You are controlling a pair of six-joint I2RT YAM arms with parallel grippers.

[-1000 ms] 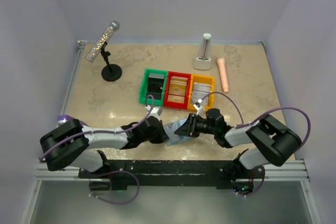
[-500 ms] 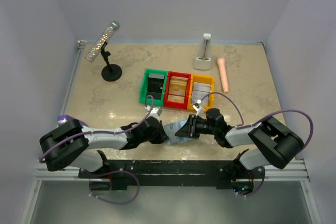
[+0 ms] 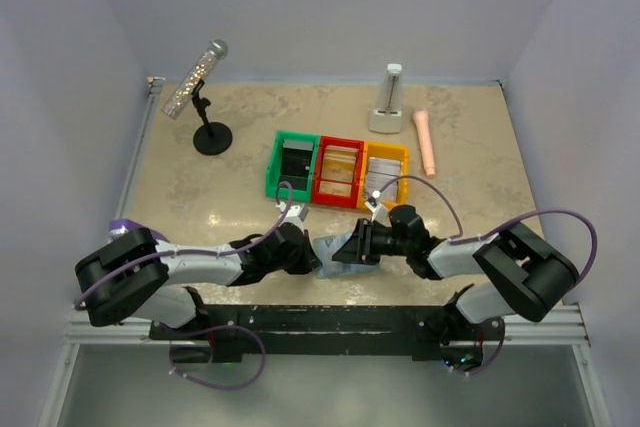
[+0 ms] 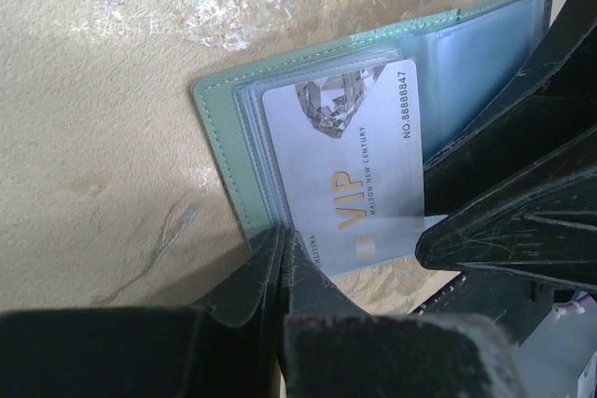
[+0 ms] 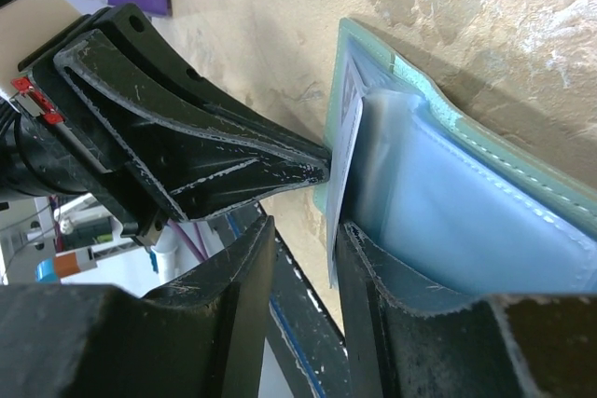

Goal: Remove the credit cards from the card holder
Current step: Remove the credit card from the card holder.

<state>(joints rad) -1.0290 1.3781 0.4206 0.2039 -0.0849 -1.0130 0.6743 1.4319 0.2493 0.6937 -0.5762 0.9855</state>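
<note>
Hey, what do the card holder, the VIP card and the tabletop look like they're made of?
The card holder: probably faux leather, matte grey-green with a stitched edge; its sleeves look like clear, shiny plastic. The VIP card: likely smooth plastic, white with gold print. The tabletop: beige veined marble look with glossy glare; stone or laminate, unclear.

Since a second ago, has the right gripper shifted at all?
Yes, slightly: the right gripper has edged left, judged against the yellow bin behind it.
</note>
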